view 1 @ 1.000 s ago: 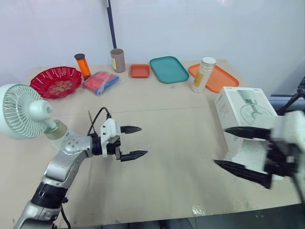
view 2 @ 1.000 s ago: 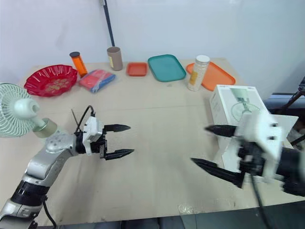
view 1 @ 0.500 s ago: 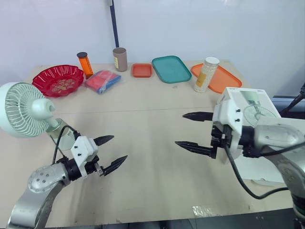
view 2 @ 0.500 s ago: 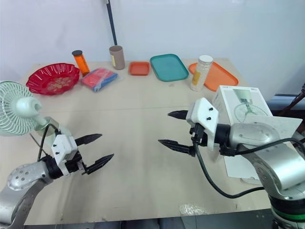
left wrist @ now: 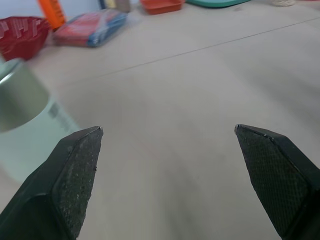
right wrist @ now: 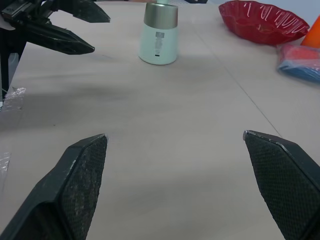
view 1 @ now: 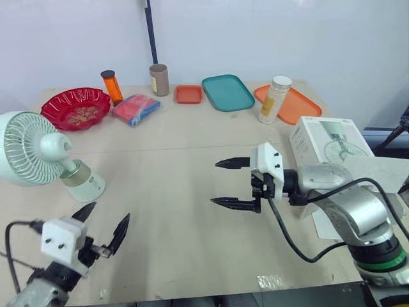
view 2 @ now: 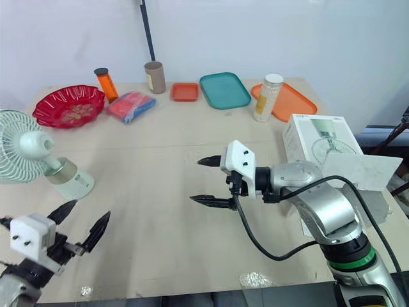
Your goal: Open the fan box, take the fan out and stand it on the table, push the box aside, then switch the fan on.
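Though near fan (view 1: 45,153), red bowl (view 1: 75,109) apart

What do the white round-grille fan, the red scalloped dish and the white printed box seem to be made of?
White round-grille fan: probably matt moulded plastic, given its thin even grille ribs; the band atop its base looks metallic.
Red scalloped dish: glossy plastic or perhaps glass, with highlights on the fluted rim.
White printed box: smooth cardboard, with crisp folded edges.
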Tool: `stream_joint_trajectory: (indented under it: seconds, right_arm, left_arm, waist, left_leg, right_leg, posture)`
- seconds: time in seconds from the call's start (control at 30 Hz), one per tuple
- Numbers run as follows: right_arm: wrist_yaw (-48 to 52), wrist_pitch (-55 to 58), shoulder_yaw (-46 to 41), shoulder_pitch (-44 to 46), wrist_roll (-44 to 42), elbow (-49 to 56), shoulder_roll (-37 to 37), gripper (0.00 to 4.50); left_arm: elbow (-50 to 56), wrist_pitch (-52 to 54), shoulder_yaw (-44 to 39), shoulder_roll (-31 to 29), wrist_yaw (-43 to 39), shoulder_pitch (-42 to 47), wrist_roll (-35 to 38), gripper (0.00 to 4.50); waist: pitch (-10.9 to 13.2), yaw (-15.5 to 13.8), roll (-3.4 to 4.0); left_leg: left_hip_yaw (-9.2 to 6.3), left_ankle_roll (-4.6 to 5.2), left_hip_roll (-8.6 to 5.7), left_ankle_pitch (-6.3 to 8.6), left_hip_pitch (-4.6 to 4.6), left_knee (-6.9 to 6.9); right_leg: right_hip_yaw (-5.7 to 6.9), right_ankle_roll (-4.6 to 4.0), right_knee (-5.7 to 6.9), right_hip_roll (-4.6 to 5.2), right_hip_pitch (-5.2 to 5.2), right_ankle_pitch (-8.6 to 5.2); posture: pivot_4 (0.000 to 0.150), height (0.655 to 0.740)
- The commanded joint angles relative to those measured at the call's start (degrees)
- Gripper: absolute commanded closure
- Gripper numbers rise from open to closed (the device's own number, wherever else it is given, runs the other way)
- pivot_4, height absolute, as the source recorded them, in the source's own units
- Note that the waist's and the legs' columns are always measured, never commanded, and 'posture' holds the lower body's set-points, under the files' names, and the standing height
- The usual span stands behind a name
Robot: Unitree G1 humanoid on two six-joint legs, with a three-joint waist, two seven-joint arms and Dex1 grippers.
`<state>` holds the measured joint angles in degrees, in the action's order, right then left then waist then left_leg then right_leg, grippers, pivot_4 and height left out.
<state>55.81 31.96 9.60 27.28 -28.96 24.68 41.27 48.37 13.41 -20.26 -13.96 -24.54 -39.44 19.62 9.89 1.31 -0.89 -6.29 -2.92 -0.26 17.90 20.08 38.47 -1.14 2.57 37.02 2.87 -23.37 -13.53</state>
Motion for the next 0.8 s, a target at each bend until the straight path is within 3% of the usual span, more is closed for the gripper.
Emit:
stream_joint_trajectory:
  seconds: [0.03,0.33,0.8]
  right_arm:
    - [-1.14,2.37,0.61,2.79,-1.89,1.05,-3.2,0.04]
    - [-3.02,9.69,1.43,7.86,-2.44,-2.41,-4.62,0.04]
    - [-6.52,10.78,-0.33,9.0,-4.66,-1.73,-10.05,0.04]
  left_arm:
    - [0.5,-5.41,-1.95,4.85,2.83,-6.2,-1.79,0.0]
    - [-5.63,-9.73,-11.15,2.72,3.17,-4.57,0.22,0.0]
    - [-8.02,-4.61,-21.28,-4.69,5.3,3.66,8.04,0.0]
  waist:
    - [0.0,-0.03,-0.01]
    - [0.01,-0.03,-0.01]
    - [0.0,0.01,-0.01]
  left_leg:
    - [0.01,0.0,0.0,0.0,-0.01,0.0]
    - [0.0,0.02,0.0,0.01,0.02,0.0]
    - [-0.03,0.01,0.02,0.01,0.03,0.0]
  right_leg:
    - [0.0,-0.01,0.0,0.0,0.01,0.0]
    - [0.03,-0.05,0.0,-0.01,-0.01,-0.04]
    - [0.06,-0.07,0.01,-0.02,-0.04,-0.04]
  posture:
    - [0.15,0.7255]
    - [0.15,0.7255]
    - [0.15,0.7255]
